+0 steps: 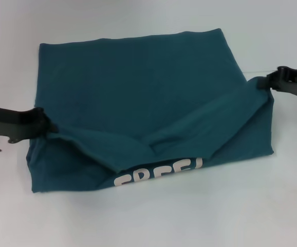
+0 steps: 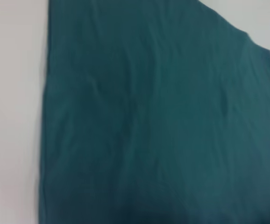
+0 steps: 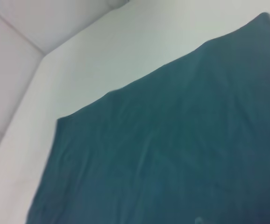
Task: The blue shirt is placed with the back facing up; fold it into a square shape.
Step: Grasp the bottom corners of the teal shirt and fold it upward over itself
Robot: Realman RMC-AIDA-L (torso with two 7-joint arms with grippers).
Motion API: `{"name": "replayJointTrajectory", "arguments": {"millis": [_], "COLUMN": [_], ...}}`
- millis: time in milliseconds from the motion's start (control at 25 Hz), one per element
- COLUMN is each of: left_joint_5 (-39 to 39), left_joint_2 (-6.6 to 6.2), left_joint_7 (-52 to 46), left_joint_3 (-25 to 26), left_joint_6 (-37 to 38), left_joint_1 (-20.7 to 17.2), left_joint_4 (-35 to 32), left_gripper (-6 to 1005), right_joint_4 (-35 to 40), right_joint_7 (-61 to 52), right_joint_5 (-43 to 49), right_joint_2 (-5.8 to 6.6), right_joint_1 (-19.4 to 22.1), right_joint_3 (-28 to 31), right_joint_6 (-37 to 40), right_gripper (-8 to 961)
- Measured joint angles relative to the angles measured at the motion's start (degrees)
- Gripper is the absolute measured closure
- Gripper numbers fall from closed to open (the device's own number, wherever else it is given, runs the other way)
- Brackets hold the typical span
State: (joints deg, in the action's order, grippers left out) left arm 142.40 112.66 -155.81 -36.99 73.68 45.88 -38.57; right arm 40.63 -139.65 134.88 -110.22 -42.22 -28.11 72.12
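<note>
The blue shirt lies on the white table, a dark teal cloth with its near part lifted and sagging in the middle. White lettering shows on the underside at the near edge. My left gripper is shut on the shirt's left edge, held above the table. At the right, my right gripper is shut on the shirt's right edge, also raised. Plain teal cloth fills the left wrist view, and the right wrist view shows the shirt spread over the table.
The white table runs around the shirt on all sides. A wall seam and table edge show beyond the shirt in the right wrist view.
</note>
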Motion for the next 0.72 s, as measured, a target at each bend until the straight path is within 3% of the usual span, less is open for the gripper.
{"name": "replayJointTrajectory", "arguments": {"millis": [240,560,720], "left_joint_5": [0.83,-1.01,-0.77], "left_joint_2": [2.01,2.25,1.87], "left_joint_7": [-0.04,-0.06,-0.42], "left_joint_3": [-7.2,-2.92,-1.94], "left_joint_6": [-8.73,-9.53,-12.79], "left_joint_1": [0.05,-1.19,0.06], "left_joint_4": [1.32,-3.71,-3.23], "left_gripper": [966,966,966], "right_joint_4": [-5.27,-3.24,-3.87], "right_joint_7": [0.0,0.43,0.66], "right_joint_5": [0.23,-8.5,-10.14], "right_joint_2": [-0.88,-0.54,-0.33], "right_joint_1": [-0.93,-0.17,-0.84], "right_joint_3": [-6.84,-6.04,-6.69], "right_joint_6": [-10.99,-11.41,-16.85], "right_gripper": [921,922,918]}}
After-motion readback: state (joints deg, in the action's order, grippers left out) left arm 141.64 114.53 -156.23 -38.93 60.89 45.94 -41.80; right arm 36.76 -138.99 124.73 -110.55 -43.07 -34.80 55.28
